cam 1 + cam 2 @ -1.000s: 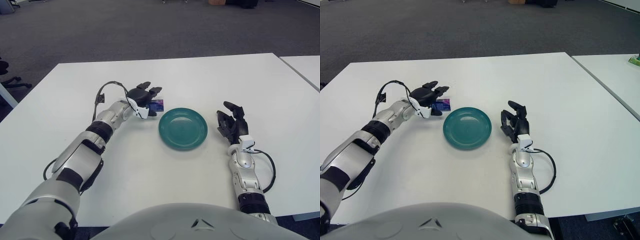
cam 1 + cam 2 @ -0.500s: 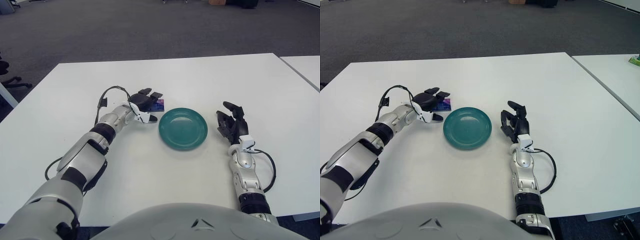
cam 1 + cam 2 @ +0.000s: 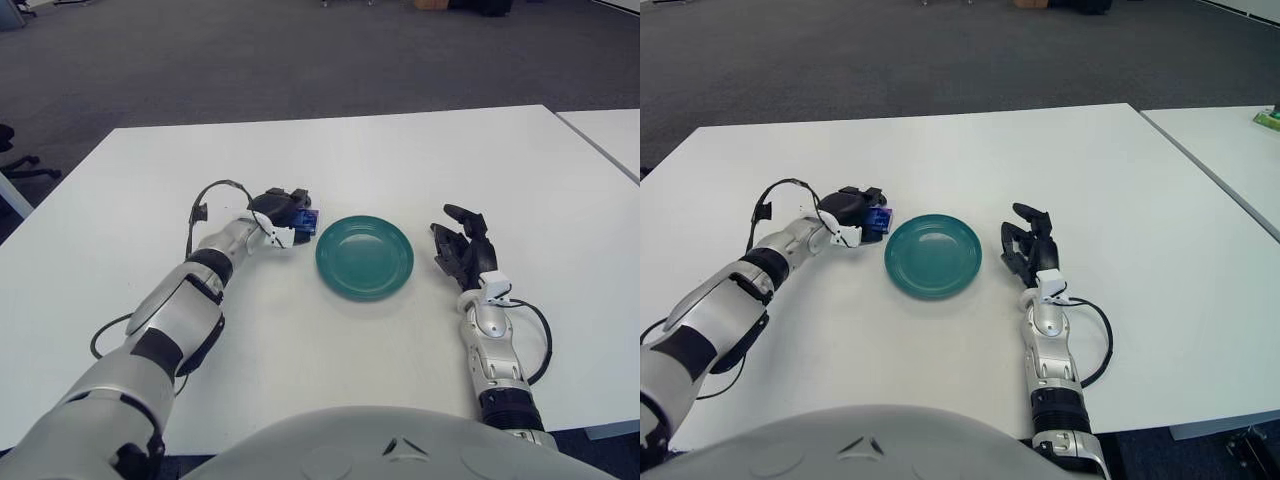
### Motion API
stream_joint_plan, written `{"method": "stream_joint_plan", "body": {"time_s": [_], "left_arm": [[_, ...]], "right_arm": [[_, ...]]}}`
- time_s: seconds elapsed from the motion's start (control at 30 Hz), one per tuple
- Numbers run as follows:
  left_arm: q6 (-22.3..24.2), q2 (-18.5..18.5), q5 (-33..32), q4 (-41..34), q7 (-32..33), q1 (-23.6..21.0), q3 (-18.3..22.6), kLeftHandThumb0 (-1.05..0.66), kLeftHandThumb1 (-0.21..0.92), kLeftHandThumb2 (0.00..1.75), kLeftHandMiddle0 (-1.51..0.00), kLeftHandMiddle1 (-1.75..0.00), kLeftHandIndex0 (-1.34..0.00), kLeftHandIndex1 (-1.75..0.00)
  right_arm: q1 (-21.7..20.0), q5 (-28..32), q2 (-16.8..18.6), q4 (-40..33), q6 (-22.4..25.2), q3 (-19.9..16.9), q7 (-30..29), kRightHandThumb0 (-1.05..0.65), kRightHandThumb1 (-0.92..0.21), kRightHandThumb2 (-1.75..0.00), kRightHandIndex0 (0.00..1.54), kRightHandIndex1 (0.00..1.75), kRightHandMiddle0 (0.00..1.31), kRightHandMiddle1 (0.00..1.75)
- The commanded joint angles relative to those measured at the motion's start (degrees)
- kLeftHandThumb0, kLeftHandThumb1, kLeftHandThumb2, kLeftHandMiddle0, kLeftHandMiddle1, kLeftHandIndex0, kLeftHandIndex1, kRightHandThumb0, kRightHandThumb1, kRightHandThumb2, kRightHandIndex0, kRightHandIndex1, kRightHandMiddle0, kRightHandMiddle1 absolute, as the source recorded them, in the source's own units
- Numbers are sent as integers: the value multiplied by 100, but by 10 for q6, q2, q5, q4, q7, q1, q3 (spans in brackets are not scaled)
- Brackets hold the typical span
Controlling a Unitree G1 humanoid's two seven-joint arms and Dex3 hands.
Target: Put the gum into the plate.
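Gum (image 3: pixel 306 221) sat clasped in the left hand (image 3: pixel 284 213), just left of the plate (image 3: pixel 364 256) mid-desk (image 3: pixel 420 150); the right hand (image 3: pixel 464 251) showed right of the plate, fingers loosely spread.

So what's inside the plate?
Nothing shows in the plate. The gum sits just left of it, gripped by the left robot hand, which covers most of it.

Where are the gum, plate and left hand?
gum (image 3: pixel 309 221), left eye view, blue pack's exposed end.
plate (image 3: pixel 364 256), left eye view, bare centre.
left hand (image 3: pixel 853 212), right eye view, knuckles closed round the gum.
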Motion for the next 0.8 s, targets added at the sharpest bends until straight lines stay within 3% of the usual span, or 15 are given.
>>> {"method": "stream_joint_plan", "body": {"time_s": [0.0, 0.1, 0.2, 0.77], "left_arm": [[1, -1, -8, 14, 18, 12, 5, -56, 65, 79, -79, -169, -49, -172], [-6, 1, -10, 13, 39, 14, 3, -49, 50, 105, -90, -173, -52, -174], [-20, 5, -10, 10, 64, 16, 1, -46, 44, 114, -97, -174, -53, -174], [-50, 13, -8, 18, 134, 11, 0, -45, 39, 122, -112, -175, -55, -175]], "right_arm": [[35, 2, 2, 25, 50, -2, -1, -45, -87, -63, 39, 62, 10, 101], [35, 2, 2, 25, 52, -2, 0, -44, -86, -64, 39, 62, 10, 101], [33, 2, 2, 28, 52, -3, -1, -43, -86, -65, 39, 63, 10, 102], [17, 2, 0, 46, 48, -6, -1, -43, -85, -69, 37, 68, 10, 102]]}}
